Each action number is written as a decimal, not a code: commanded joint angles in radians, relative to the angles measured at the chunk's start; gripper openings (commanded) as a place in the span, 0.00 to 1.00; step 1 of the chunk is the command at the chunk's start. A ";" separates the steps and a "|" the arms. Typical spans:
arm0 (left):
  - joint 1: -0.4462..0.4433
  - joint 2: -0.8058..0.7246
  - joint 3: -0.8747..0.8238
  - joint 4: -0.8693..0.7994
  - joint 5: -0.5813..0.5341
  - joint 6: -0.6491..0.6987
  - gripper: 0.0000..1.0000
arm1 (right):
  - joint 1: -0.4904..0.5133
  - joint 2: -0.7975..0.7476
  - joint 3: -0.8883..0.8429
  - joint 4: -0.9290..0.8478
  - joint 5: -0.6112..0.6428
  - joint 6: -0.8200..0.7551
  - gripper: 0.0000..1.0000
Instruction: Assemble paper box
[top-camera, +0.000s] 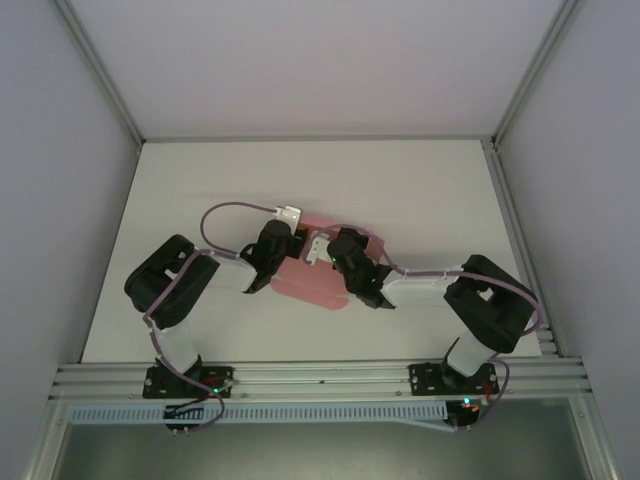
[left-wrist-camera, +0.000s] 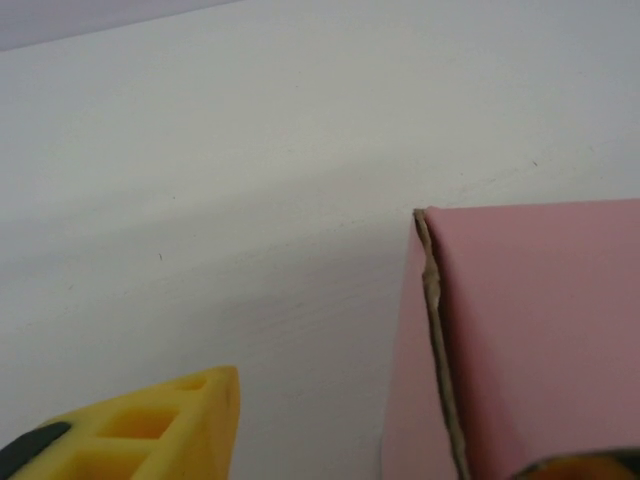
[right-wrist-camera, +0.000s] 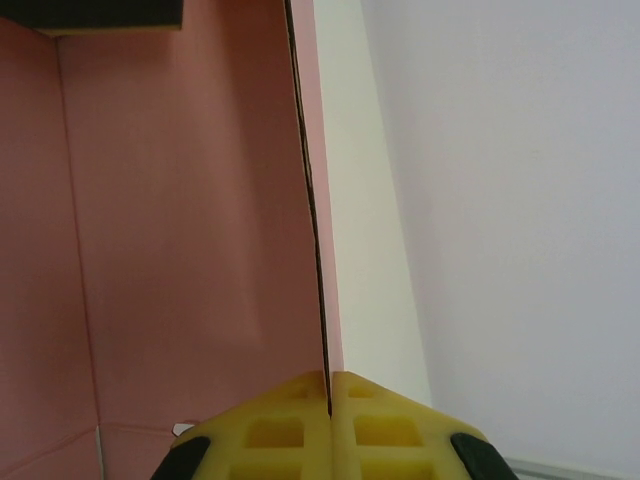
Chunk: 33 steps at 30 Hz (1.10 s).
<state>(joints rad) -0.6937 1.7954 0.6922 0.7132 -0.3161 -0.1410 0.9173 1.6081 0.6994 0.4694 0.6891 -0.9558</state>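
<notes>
We have the pale pink thin-card paper box (top-camera: 312, 287) lying on the white table (top-camera: 200, 200), partly folded, with at least one wall standing up from its floor. Both arms meet over it, one on either side.

The right gripper (right-wrist-camera: 329, 388) is closed tight on the top edge of an upright wall. Its two yellow fingers (right-wrist-camera: 270, 430) press together with only the card between them, one inside the box and one outside. We judge that this pinch keeps the wall vertical and stops the light box from sliding.

The left gripper (left-wrist-camera: 405, 430) is spread wide and has hold of nothing. One yellow finger sits outside the box over bare table, and the other just shows past the box's raw-edged corner. We read this as straddling the corner, ready to close on a wall or push a flap. The box looks far from finished, since the seam at that corner gapes slightly.
</notes>
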 joint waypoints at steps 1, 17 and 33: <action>0.020 -0.021 -0.012 -0.080 0.008 -0.022 0.44 | -0.001 -0.004 0.013 -0.095 0.042 0.070 0.00; 0.019 -0.153 0.000 -0.120 0.049 -0.051 0.00 | -0.005 -0.374 0.077 -0.186 -0.127 0.461 1.00; 0.019 -0.439 -0.070 -0.263 0.067 -0.112 0.00 | -0.247 -0.533 0.154 -0.547 -0.368 0.950 1.00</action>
<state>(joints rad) -0.6823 1.3865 0.6334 0.4850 -0.2596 -0.2237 0.6785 1.0462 0.8589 -0.0139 0.4232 -0.0719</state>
